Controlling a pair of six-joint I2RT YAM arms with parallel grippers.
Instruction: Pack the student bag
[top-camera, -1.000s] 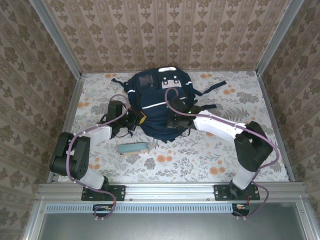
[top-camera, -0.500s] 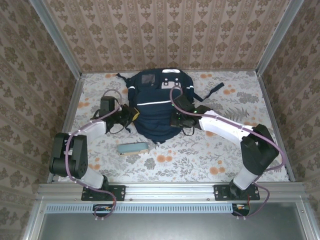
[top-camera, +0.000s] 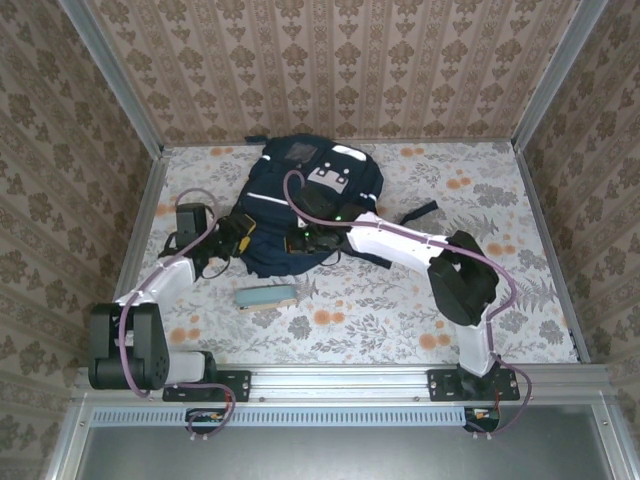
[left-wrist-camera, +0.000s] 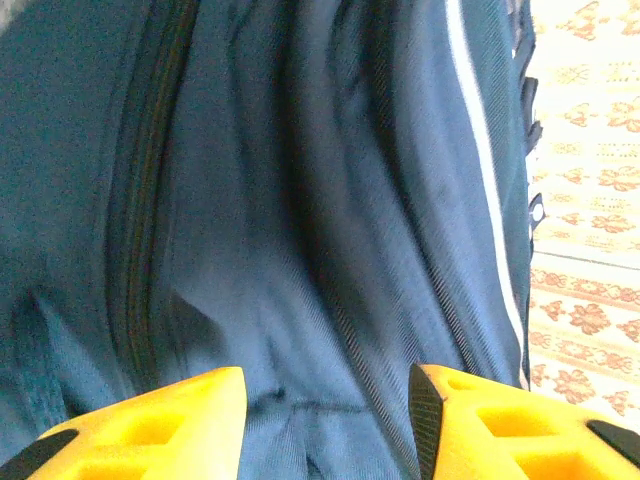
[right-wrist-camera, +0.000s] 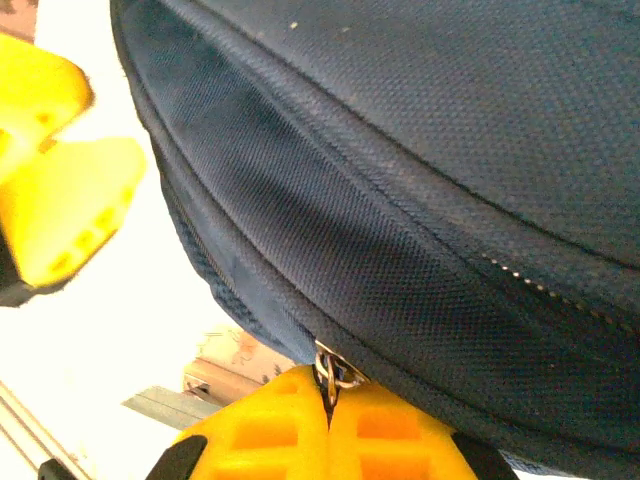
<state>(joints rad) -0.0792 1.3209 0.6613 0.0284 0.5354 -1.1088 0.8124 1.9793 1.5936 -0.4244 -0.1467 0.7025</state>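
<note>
**Item:** backpack (top-camera: 310, 185), navy fabric.

**Location:** on the far half of the surface (top-camera: 450, 300), toward 12 o'clock and close to the back wall. A flat teal case (top-camera: 266, 296) lies apart from it, toward 6 o'clock.

**Appearance:** slumped and creased. It has a white stripe (left-wrist-camera: 480, 150), pale patches near its 12 o'clock end, and a dark strap (top-camera: 415, 213) trailing toward 3 o'clock. The weave is coarse, with a zip line running along the seam.

**Right end effector** (right-wrist-camera: 330, 400): fingers pressed together, pinching the small metal zip pull (right-wrist-camera: 335, 372) at the bag's 6 o'clock edge.

**Left end effector** (left-wrist-camera: 325, 400): fingers apart, facing the fabric at the bag's 8 o'clock side with nothing clamped.

**Hazards, as judged:**
- With the left side unbraced, a tug on the pull may drag the whole bag across the surface rather than run the zip.
- The pinch on the pull is thin, so an off-line tug could slip it free.
- Loose folds beside the seam may catch in the teeth.
</note>
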